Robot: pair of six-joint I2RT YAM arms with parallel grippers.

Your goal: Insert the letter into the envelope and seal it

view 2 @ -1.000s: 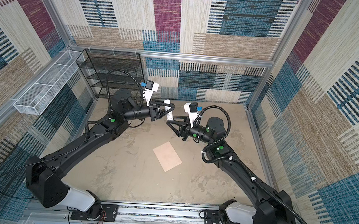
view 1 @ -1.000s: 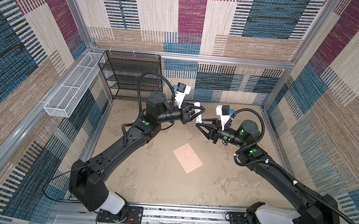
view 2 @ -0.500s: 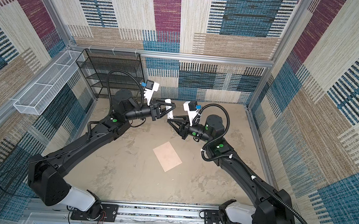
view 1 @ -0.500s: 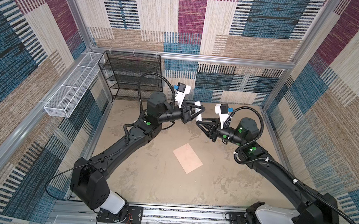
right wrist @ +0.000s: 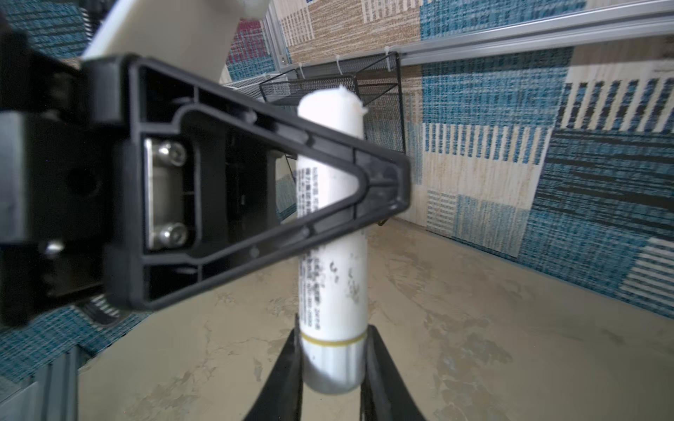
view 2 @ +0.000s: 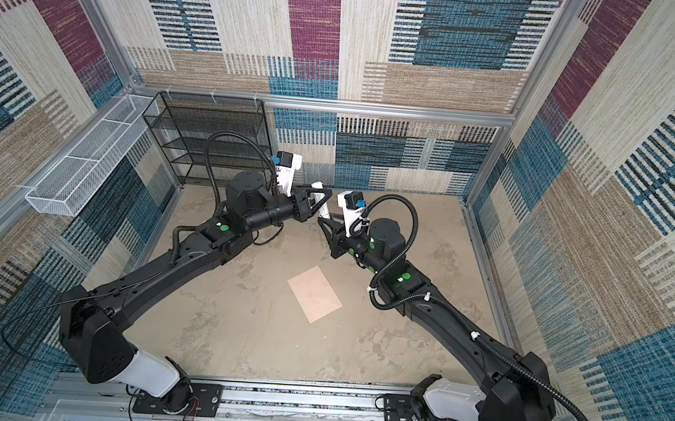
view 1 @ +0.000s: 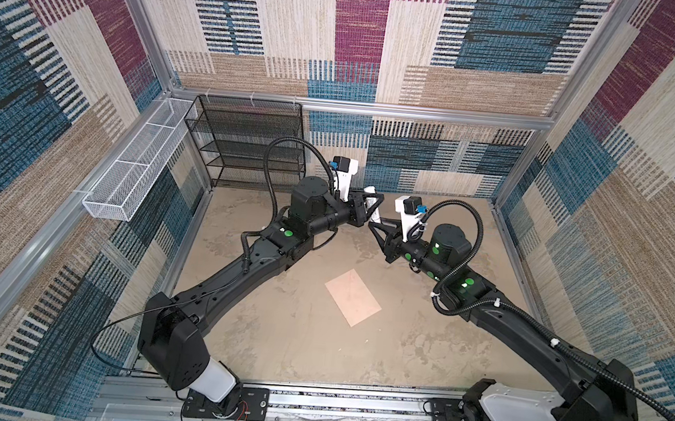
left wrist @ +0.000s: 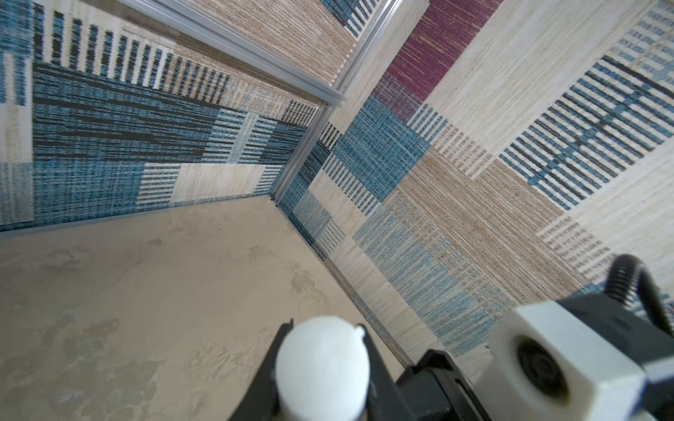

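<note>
We stretch our left arm [view 1: 234,271] and right arm [view 1: 525,332] inward from the near edge, elbows bent outward, so that both wrists meet above the far middle of the counter [view 1: 274,339]. Our left gripper [view 1: 370,207] points toward the right side, its fingers [left wrist: 379,375] clamped round the middle of a white tube [right wrist: 330,277]. Our right gripper [view 1: 377,226] points back at it from just below, its own fingers pinching the tube's grey end. The two grippers sit almost tip to tip, the tube bridging them.
</note>
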